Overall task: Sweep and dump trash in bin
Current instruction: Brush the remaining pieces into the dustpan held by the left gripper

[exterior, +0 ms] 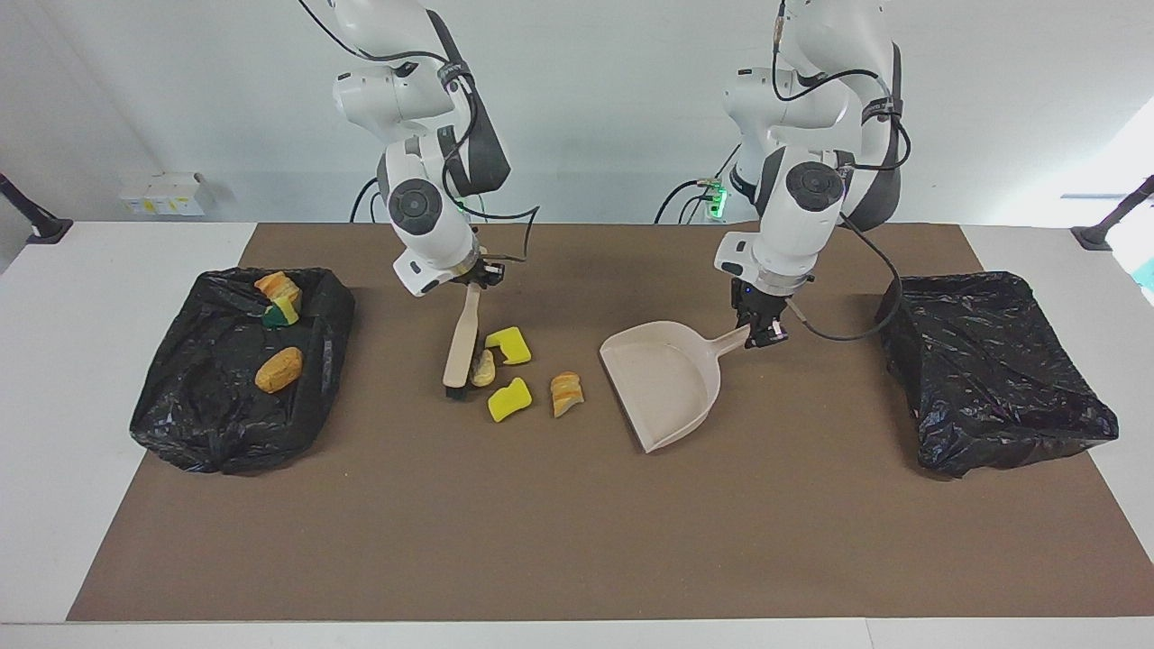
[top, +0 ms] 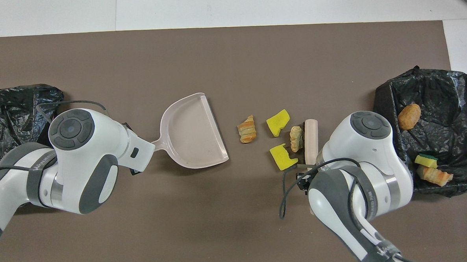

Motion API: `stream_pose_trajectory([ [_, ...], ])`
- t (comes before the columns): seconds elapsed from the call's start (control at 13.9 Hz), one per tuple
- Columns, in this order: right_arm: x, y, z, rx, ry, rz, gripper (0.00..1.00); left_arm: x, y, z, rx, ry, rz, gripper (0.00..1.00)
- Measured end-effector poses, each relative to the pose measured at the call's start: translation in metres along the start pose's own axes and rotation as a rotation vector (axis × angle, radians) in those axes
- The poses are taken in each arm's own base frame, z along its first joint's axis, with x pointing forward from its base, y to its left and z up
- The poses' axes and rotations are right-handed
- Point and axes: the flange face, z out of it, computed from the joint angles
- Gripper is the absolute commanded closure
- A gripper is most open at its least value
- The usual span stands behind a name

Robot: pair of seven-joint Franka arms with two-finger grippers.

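Note:
Loose trash lies mid-mat: two yellow sponge chunks, a tan lump and a striped bread piece. My right gripper is shut on the handle of the beige brush, whose bristles rest on the mat beside the tan lump, toward the right arm's end. My left gripper is shut on the handle of the beige dustpan, whose open lip faces the bread piece. The dustpan holds nothing. In the overhead view both grippers are hidden under their wrists.
A black-bag-lined bin at the right arm's end holds an orange lump, a bread piece and a green-yellow sponge. A second black-lined bin sits at the left arm's end. A brown mat covers the table.

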Motion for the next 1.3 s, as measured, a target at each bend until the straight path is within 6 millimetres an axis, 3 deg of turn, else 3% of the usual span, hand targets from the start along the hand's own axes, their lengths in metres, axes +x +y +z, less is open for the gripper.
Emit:
stream_pose_trajectory([
  [0.22,0.003,-0.004,0.008,0.008,0.032,-0.006,1.00,-0.010,-0.007,0.001,-0.001,0.000,0.006,1.00],
  [0.43,0.008,-0.020,0.020,-0.003,0.021,-0.032,1.00,0.000,0.002,0.009,-0.014,-0.008,0.039,1.00],
  [0.65,0.016,-0.057,0.016,-0.011,0.019,-0.087,1.00,0.010,0.010,0.020,-0.037,-0.022,0.060,1.00],
  [0.94,0.022,-0.098,0.013,0.019,0.008,-0.115,1.00,0.015,0.014,0.021,-0.041,-0.025,0.051,1.00],
  [1.3,0.003,-0.153,0.019,0.062,-0.015,-0.167,1.00,0.018,0.017,0.021,-0.041,-0.026,0.034,1.00],
])
